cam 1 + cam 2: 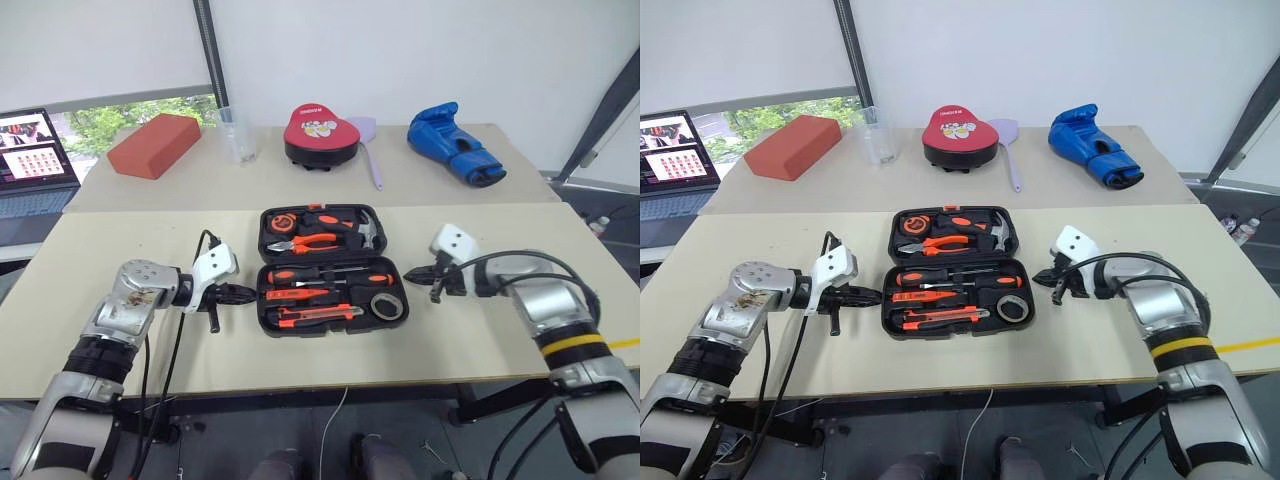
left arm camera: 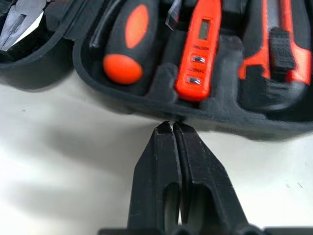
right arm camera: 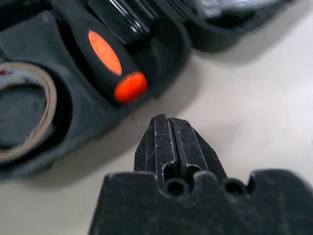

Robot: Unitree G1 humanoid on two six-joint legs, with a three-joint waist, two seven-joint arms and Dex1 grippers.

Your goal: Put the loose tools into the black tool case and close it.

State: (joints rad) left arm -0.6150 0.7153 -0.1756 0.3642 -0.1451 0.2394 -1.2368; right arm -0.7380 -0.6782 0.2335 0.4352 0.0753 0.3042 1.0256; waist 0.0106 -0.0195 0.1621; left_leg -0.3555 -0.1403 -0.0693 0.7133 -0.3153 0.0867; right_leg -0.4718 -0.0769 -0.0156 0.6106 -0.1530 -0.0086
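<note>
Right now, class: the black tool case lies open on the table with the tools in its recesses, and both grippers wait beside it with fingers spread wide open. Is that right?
Not quite. The black tool case is open with tools in it, but both wrist views show the fingers pressed together: the left gripper and right gripper are shut, empty, one at each side.

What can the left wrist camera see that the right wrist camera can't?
Left wrist view alone: the slim orange tester screwdriver and the utility knife. Right wrist view alone: the grey tape roll. Both: shut jaws, left gripper and right gripper, just outside the rim of the open black tool case, each near a black-and-orange screwdriver handle.
</note>
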